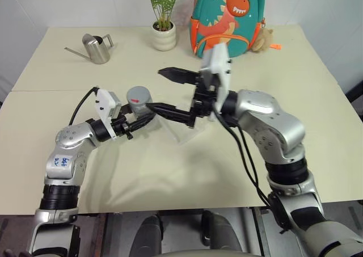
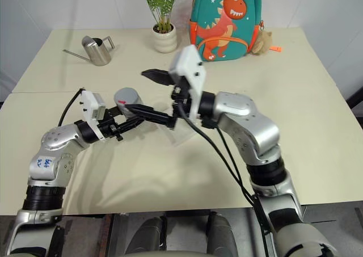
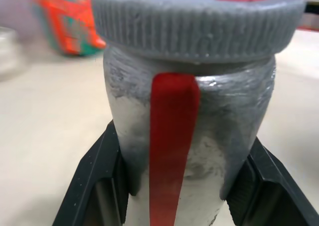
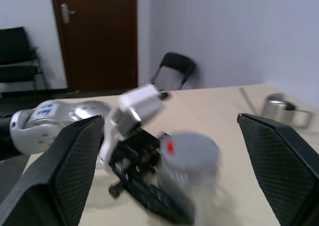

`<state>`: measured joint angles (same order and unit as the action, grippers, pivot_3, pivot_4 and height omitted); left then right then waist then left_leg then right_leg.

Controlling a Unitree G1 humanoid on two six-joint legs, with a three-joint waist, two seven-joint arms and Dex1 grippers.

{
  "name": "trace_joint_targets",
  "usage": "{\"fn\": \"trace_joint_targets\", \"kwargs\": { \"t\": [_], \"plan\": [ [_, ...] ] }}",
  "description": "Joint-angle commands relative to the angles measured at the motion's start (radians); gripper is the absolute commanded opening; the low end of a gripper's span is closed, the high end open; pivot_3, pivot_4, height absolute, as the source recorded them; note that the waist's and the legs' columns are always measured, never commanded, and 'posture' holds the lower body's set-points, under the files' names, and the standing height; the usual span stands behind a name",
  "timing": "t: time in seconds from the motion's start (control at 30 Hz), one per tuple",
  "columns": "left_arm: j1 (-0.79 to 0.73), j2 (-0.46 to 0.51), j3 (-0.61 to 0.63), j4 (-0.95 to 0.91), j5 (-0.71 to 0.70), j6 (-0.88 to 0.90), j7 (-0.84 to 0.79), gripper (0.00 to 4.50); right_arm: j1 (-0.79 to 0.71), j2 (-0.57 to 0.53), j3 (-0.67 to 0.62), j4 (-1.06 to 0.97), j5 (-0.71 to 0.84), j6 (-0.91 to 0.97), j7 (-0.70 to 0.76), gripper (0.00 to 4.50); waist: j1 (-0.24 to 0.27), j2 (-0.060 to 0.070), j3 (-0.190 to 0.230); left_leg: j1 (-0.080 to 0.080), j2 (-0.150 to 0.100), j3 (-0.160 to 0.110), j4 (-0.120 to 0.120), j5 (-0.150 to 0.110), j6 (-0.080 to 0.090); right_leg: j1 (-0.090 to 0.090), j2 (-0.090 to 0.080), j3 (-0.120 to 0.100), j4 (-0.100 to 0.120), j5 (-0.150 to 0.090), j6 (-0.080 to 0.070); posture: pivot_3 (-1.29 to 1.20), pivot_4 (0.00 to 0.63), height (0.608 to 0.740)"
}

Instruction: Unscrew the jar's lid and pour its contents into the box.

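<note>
The jar (image 1: 138, 104), silvery with a red stripe, is held upright just above the table, and my left gripper (image 1: 140, 114) is shut on its body. Its grey ribbed lid (image 3: 199, 26) is on, with a red mark on top. The contents are hidden inside the jar. My right gripper (image 1: 156, 89) stands open and level beside the jar. Both fingers are above the lid's height, one toward the back and the other toward the front. In the right wrist view the jar (image 4: 189, 156) sits between the wide-apart fingers. The clear box (image 1: 182, 133) lies on the table under my right gripper.
A steel watering can (image 1: 96, 47) stands at the back left. A potted plant (image 1: 163, 33), a dinosaur backpack (image 1: 227, 19) and a small plush toy (image 1: 264, 40) line the back of the cream table (image 1: 170, 177).
</note>
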<state>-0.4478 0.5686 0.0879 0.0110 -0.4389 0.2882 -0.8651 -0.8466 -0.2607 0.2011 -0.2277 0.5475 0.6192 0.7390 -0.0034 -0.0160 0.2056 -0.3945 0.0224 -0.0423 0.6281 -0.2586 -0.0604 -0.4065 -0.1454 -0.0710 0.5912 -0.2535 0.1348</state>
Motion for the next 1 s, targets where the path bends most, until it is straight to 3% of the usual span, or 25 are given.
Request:
{"fn": "trace_joint_targets", "kwargs": {
  "t": [0.03,0.33,0.9,1.0],
  "plan": [
    [-0.049,0.005,-0.015,-0.011,-0.018,0.006,-0.049,2.01,-0.047,0.043,0.03,0.024,-0.029,0.001,-0.018,4.5,0.0,0.0,0.0,-0.003,0.0,0.0,0.0,0.0,0.0,-0.003,0.0,0.0,0.0,0.0,0.0,0.0,0.15,0.74],
    [-0.059,-0.029,-0.027,-0.05,-0.014,0.016,-0.049,2.01,-0.07,0.063,0.06,0.112,-0.118,-0.008,-0.016,4.5,0.0,0.0,0.0,-0.008,0.0,0.001,0.002,0.002,-0.003,-0.008,0.001,0.0,0.001,0.0,0.001,0.0,0.15,0.74],
    [-0.021,-0.027,-0.006,-0.082,-0.015,0.025,-0.045,2.01,-0.059,0.06,0.029,0.166,-0.148,-0.035,0.009,4.5,-0.001,0.0,0.0,-0.008,0.0,0.001,0.002,0.002,-0.002,-0.008,0.001,0.001,0.002,0.0,0.001,0.0,0.15,0.74],
    [-0.015,-0.025,-0.003,-0.084,-0.016,0.024,-0.042,2.01,-0.055,0.058,0.021,0.164,-0.143,-0.04,0.016,3.9,-0.001,0.0,0.0,-0.008,0.0,0.001,0.002,0.002,-0.002,-0.008,0.001,0.001,0.002,0.0,0.001,0.0,0.15,0.74]
  ]
}}
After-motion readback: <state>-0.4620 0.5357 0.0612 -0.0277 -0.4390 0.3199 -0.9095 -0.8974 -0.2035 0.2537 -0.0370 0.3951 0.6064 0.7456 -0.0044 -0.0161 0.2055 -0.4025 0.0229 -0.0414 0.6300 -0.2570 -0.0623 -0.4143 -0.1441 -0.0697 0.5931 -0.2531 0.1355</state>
